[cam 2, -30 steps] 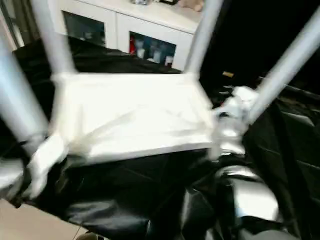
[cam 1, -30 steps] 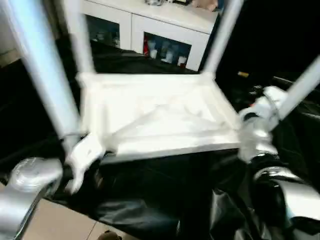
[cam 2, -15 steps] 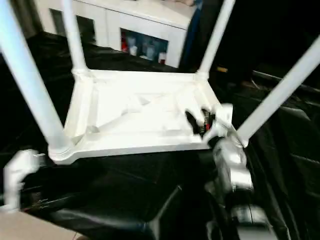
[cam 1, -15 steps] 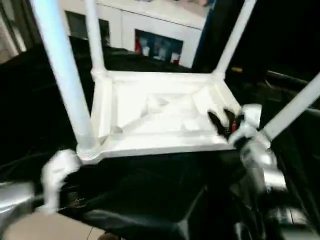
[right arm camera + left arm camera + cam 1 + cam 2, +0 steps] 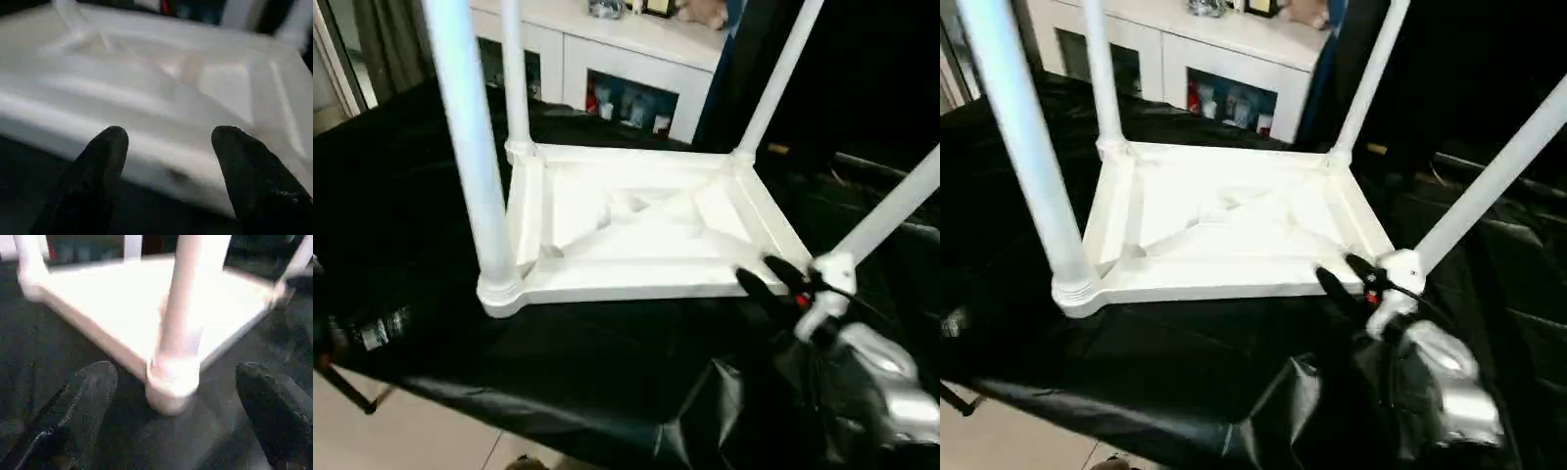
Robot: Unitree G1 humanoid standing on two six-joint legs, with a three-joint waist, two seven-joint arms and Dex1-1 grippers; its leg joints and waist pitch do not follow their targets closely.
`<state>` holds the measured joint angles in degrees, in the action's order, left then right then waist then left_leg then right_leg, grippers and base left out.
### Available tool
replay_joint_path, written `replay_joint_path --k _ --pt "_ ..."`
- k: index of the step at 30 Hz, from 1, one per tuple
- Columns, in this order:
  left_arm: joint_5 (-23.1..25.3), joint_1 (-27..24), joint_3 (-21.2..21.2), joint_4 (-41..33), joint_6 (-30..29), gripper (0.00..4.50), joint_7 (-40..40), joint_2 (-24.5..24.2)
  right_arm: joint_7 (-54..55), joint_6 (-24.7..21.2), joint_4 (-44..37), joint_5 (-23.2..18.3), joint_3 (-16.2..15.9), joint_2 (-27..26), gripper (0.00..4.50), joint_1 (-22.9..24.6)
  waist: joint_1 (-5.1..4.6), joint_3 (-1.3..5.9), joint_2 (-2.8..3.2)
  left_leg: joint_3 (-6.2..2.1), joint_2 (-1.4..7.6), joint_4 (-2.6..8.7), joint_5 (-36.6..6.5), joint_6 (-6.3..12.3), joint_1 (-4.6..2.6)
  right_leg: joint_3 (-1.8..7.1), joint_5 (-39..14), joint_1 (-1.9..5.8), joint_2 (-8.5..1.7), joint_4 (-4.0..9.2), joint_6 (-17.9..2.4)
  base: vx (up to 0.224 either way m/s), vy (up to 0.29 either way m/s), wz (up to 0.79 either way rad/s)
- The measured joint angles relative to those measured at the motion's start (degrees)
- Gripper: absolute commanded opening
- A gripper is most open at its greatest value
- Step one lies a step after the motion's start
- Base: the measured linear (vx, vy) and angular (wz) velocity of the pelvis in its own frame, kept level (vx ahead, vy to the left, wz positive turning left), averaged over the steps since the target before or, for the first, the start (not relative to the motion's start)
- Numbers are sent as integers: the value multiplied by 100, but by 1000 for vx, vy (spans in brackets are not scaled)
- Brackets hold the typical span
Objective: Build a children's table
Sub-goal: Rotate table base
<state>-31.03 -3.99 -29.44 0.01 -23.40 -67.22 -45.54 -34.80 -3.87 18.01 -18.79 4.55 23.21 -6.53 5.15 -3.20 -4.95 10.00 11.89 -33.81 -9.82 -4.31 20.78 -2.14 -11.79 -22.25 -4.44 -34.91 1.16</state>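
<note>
Both of our arms are moving beside the children's table (image 5: 636, 235): a second ago our grippers were up at its near corners, and now the left gripper (image 5: 171, 431) is hanging spread wide just short of the near-left leg (image 5: 470, 147), touching nothing. Our right gripper (image 5: 773, 279) is hovering with its black fingers (image 5: 102, 166) parted beside the near-right corner, gripping nothing. We are seeing the table lying upside down on the black-covered surface (image 5: 607, 362), all four legs standing up, with the white cabinet (image 5: 636, 59) at the far side.
</note>
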Motion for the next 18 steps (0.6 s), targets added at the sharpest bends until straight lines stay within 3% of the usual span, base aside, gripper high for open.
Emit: replay_joint_path --k 7,13,18 --pt "-60 664 541 251 162 443 0 303 364 -359 226 208 73 265 307 -24 -31 -23 35 -47 -5 32 -1 1 -63 -53 0 44 -4 82 0 0 2 -3" --pt "526 1236 1160 714 447 443 396 637 471 -541 354 510 -61 219 307 -27 -47 -29 43 -50 -6 27 0 0 -75 -55 0 25 -4 96 -1 0 0 0" --pt "774 1491 1301 1068 641 443 817 829 495 -612 255 549 -285 4 307 -27 -103 -38 57 -50 -6 27 0 0 -75 -55 5 -2 -4 95 -8 0 0 0"
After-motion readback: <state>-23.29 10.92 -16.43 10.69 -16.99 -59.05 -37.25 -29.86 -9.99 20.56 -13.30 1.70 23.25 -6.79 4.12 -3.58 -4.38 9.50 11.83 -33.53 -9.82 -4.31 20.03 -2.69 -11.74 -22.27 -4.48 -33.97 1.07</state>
